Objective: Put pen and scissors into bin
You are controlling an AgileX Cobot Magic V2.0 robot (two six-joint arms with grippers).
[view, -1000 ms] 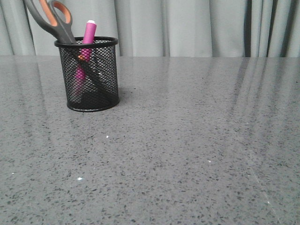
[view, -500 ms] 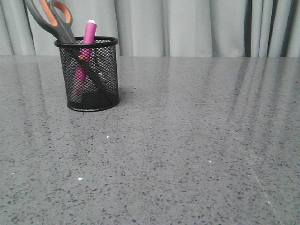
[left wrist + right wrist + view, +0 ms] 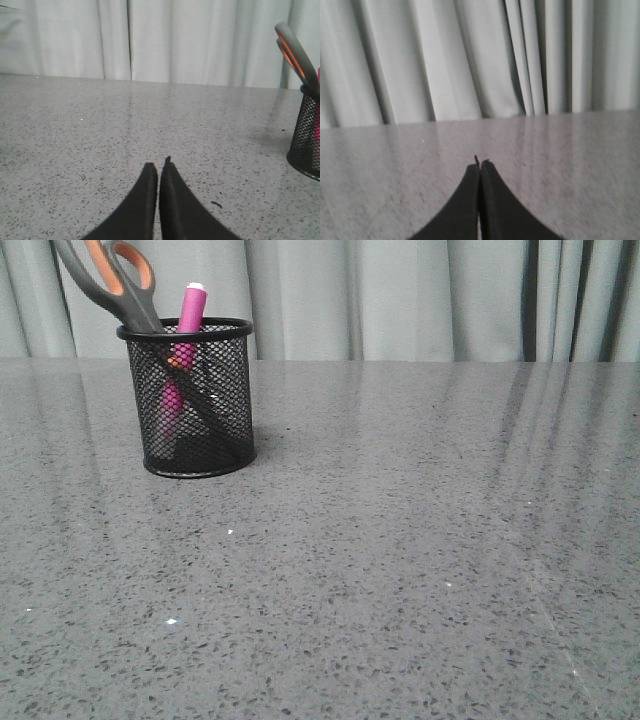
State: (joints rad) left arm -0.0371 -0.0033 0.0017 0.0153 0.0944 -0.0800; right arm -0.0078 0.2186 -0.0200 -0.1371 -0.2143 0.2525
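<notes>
The black mesh bin [image 3: 195, 400] stands at the back left of the grey table. Inside it the magenta pen [image 3: 186, 330] stands upright, its white tip above the rim. The scissors [image 3: 115, 280] lean in it blades down, with the grey and orange handles sticking out to the left. The left wrist view catches the bin [image 3: 306, 135] and the scissors' handles [image 3: 296, 50] at its edge. My left gripper [image 3: 159, 167] is shut and holds nothing, low over bare table away from the bin. My right gripper [image 3: 480, 167] is shut too, holding nothing. Neither gripper appears in the front view.
A pale grey curtain [image 3: 400, 300] hangs behind the table's far edge. The speckled grey table [image 3: 400, 560] stretches in front and to the right of the bin.
</notes>
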